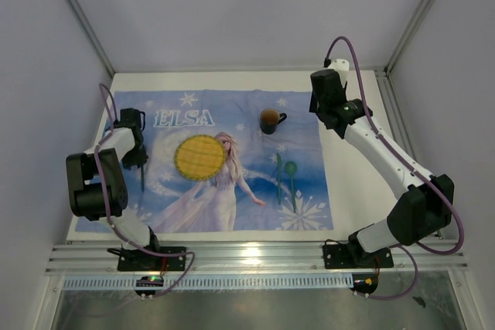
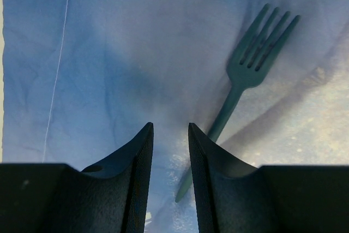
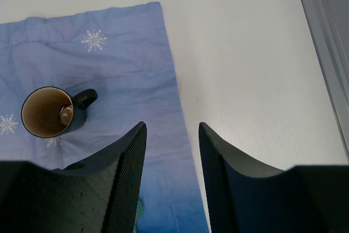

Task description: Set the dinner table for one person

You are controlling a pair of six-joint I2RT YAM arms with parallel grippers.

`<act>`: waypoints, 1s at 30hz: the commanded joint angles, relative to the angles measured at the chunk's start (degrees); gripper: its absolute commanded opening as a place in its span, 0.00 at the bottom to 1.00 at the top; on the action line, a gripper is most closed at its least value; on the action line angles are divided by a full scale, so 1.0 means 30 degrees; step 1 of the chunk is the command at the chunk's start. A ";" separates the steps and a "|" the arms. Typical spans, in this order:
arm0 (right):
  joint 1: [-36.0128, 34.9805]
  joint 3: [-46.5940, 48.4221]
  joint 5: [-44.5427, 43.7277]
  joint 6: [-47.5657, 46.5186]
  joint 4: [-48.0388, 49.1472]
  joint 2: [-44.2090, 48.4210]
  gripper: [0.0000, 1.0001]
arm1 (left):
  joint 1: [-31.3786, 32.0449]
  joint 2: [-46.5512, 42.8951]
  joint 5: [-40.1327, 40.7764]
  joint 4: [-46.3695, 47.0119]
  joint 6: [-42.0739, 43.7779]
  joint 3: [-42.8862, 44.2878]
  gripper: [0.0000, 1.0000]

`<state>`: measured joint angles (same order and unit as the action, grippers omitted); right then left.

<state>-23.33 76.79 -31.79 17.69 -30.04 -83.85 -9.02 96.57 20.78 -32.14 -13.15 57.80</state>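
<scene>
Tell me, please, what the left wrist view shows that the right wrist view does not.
Left wrist only: a green fork lying on the blue cloth, its handle running down beside one finger of the left gripper. Right wrist only: a dark mug on the cloth and the dinner table's aluminium rail, under the right gripper. Both: the blue cloth below, and fingers standing apart with nothing between them.

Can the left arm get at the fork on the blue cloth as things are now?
Probably yes. The left gripper hangs open close above the fork, which lies bare on the cloth, with nothing covering it.
</scene>
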 commanded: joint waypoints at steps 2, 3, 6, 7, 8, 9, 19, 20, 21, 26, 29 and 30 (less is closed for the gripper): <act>0.0072 -0.0081 -0.0184 0.0021 0.0668 0.0647 0.48 | -0.0305 -0.0288 0.0224 0.0753 -0.0305 -0.0137 0.34; 0.0072 -0.0081 -0.0213 -0.0009 0.0668 0.0647 0.48 | -0.0305 -0.0229 0.0165 0.0753 -0.0334 -0.0078 0.34; 0.0072 -0.0168 -0.0243 -0.0009 0.0668 0.0617 0.48 | -0.0306 0.0005 -0.0069 0.0753 -0.0451 0.0156 0.34; 0.0072 -0.0168 -0.0243 -0.0009 0.0697 0.0617 0.48 | -0.0305 0.0064 -0.0157 0.0782 -0.0452 0.0244 0.34; 0.0072 -0.0226 -0.0243 -0.0009 0.0698 0.0617 0.48 | -0.0305 0.0122 -0.0186 0.0782 -0.0481 0.0303 0.34; 0.0072 -0.0285 -0.0214 -0.0009 0.0698 0.0588 0.48 | -0.0305 0.0152 -0.0187 0.0782 -0.0481 0.0332 0.34; 0.0072 -0.0139 -0.0096 -0.0068 0.0610 0.0207 0.48 | -0.0306 0.0825 -0.0801 0.1104 -0.0569 0.1298 0.34; 0.0072 -0.0110 -0.0038 -0.0068 0.0668 0.0178 0.48 | -0.0305 0.1000 -0.1005 0.1046 -0.0656 0.1387 0.34; 0.0072 -0.0139 -0.0067 -0.0068 0.0610 0.0178 0.48 | -0.0334 0.1089 -0.1036 0.1046 -0.0686 0.1590 0.34; 0.0072 -0.0139 -0.0038 -0.0097 0.0639 0.0061 0.48 | -0.0335 0.1441 -0.1329 0.1045 -0.0774 0.1914 0.34; 0.0072 -0.0110 -0.0038 -0.0097 0.0668 -0.0056 0.48 | -0.0305 0.1587 -0.1388 0.1046 -0.0774 0.2032 0.34; 0.0072 -0.0110 0.0020 -0.0097 0.0639 -0.0143 0.48 | -0.0305 0.1617 -0.1475 0.1075 -0.0803 0.2061 0.34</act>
<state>-23.24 76.16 -31.55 17.67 -30.00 -83.99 -9.67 100.90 17.32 -30.57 -14.66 61.91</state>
